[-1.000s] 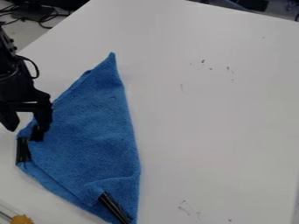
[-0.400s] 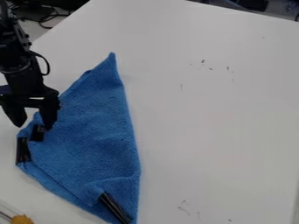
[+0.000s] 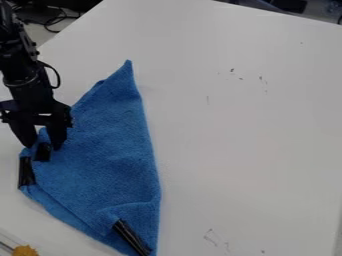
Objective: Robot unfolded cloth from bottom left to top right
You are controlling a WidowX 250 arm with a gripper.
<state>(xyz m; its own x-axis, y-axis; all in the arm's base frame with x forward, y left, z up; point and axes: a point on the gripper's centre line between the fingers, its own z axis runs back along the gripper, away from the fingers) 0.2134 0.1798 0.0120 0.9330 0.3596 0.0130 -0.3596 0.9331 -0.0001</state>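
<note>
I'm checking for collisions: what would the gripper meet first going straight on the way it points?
Most likely the blue cloth, around the small black patch on its left side; the gripper points down there. Depth is unclear from this slant, so they may already touch.

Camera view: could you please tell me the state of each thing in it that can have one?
Cloth: folded over, not spread out.
Claw: open, at the cloth's left edge.
Black strips: lying on the cloth.
Table: marked with small dark scuffs.
</note>
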